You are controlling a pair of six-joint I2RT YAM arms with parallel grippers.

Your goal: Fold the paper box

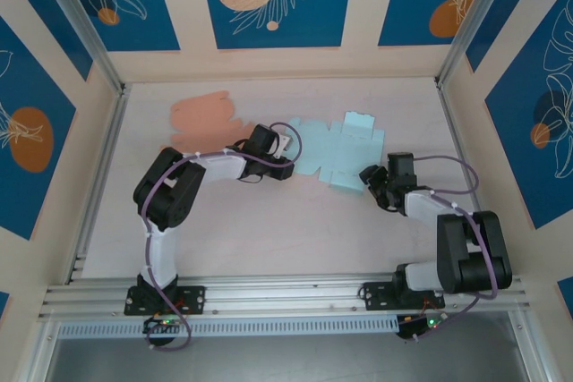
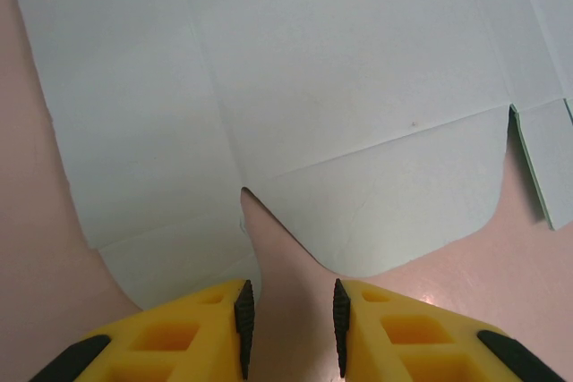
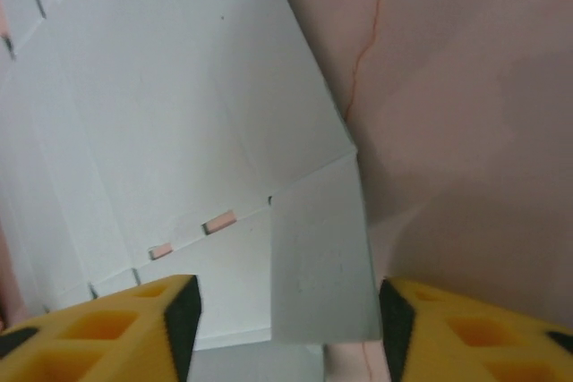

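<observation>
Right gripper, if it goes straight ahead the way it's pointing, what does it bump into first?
Probably the light blue paper box: its corner flap lies between the open jaws of the right gripper, just ahead. How high the flap sits off the table is hard to judge.

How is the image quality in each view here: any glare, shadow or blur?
Top external: evenly lit and sharp, only soft shadows on the table. Left wrist: blue box sheet crisp, one small glare spot on the table lower right. Right wrist: slightly soft overall, corner flap darker, shadow beside it.
</observation>
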